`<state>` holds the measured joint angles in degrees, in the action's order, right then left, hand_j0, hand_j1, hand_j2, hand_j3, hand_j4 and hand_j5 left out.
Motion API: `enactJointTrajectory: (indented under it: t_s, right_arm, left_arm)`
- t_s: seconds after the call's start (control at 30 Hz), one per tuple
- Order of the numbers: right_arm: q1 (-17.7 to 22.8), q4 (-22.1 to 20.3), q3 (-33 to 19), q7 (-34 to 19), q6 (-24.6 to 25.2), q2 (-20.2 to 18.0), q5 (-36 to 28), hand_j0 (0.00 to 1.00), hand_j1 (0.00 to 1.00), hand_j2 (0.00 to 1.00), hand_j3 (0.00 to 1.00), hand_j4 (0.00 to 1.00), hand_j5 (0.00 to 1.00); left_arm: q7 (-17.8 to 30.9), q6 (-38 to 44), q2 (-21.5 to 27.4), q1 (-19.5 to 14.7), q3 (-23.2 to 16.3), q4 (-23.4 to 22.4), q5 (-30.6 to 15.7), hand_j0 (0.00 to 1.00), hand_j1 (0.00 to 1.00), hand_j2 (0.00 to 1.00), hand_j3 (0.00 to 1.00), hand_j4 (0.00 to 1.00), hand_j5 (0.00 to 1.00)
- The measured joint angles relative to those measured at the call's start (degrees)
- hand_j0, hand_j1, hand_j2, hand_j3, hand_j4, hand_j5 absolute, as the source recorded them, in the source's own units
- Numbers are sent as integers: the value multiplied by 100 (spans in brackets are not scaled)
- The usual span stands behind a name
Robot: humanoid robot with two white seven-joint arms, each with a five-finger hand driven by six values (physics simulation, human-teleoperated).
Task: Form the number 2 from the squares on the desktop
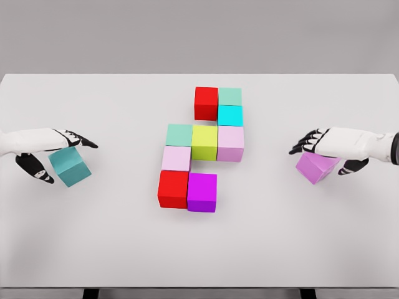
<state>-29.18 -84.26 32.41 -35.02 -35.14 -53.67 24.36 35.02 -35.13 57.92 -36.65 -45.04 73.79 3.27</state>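
On the table [75,249], each hand is open around a tilted cube beside the upright block figure [201,149].

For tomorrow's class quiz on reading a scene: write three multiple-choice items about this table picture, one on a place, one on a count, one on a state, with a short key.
1. Where is the yellow-green cube?
A. Top row
B. Middle row
C. Bottom row

2. How many cubes form the central group?
A. Seven
B. Eleven
C. Nine

3. What is the right hand doing?
A. Straddling the violet cube
B. Resting open on the table
C. Touching the central group

Key: B, it sits between the mint and pink cubes; C, nine touch; A, fingers and thumb straddle the cube.
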Motion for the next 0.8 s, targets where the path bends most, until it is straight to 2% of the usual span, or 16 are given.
enactJointTrajectory:
  t_s: [0.03, 0.13, 0.2, 0.23, 0.37, 0.57, 0.63, 0.7, 0.8]
  right_arm:
    - [9, -1, 6, 0, 0, 1, 12, 87, 87, 87, 87, 87, 87]
    - [9, -1, 16, 0, 0, 2, 27, 82, 82, 82, 82, 82, 82]
    - [0, -2, 19, 0, 0, 3, 26, 71, 71, 71, 71, 71, 71]
    - [0, -4, 19, 0, 0, 3, 26, 68, 68, 68, 68, 68, 68]
    - [0, -9, 12, 11, 5, -2, 30, 68, 68, 68, 68, 68, 68]
    - [-62, -28, 31, 9, 6, -3, 2, 65, 65, 65, 65, 65, 65]
    - [-97, -37, 33, 4, 4, 0, -11, 59, 59, 59, 59, 59, 59]
    - [-132, -41, 32, 0, 4, 3, -22, 58, 58, 58, 58, 58, 58]
    - [-202, -46, 31, -4, 3, 15, -121, 58, 58, 58, 58, 58, 58]
  left_arm:
    - [0, 0, -9, 8, 0, -2, 5, 100, 100, 100, 100, 100, 100]
    - [0, 0, -23, 26, 0, -1, 12, 74, 74, 74, 74, 74, 74]
    - [0, 0, -24, 26, 0, 1, 15, 70, 70, 70, 70, 70, 70]
    - [1, 0, -23, 26, -2, 2, 19, 69, 69, 69, 69, 69, 69]
    - [25, 6, -20, 35, -7, 5, 2, 54, 54, 54, 54, 54, 54]
    - [33, 23, -3, 44, -58, 11, -49, 43, 43, 43, 43, 43, 43]
    - [28, 20, 8, 44, -69, 23, -40, 39, 39, 39, 39, 39, 39]
    - [13, 22, 14, 44, -70, 41, -21, 35, 35, 35, 35, 35, 35]
    - [7, 16, 4, 35, -79, 67, 11, 34, 34, 34, 34, 34, 34]
